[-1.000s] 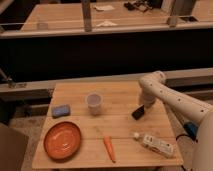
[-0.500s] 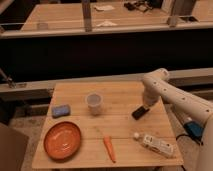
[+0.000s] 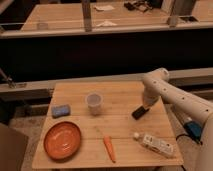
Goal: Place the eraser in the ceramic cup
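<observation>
The eraser [image 3: 139, 112], a small black oblong block, lies tilted on the wooden table [image 3: 120, 127] right of centre. My gripper [image 3: 146, 104] hangs at the end of the white arm, pointing down right at the eraser's upper right end; whether it touches the eraser I cannot tell. The ceramic cup [image 3: 94, 103], pale and handleless, stands upright on the table to the left of the eraser, about a hand's width from it, and apart from the gripper.
A blue rectangular pad [image 3: 61, 110] lies left of the cup. An orange round plate [image 3: 62, 140] sits at the front left. An orange carrot [image 3: 109, 148] and a white bottle [image 3: 155, 143] lie near the front edge. A dark counter runs behind the table.
The arm has shifted slightly to the right and its gripper has risen a little at the eraser's upper end. The eraser, cup and other things stay where they were.
</observation>
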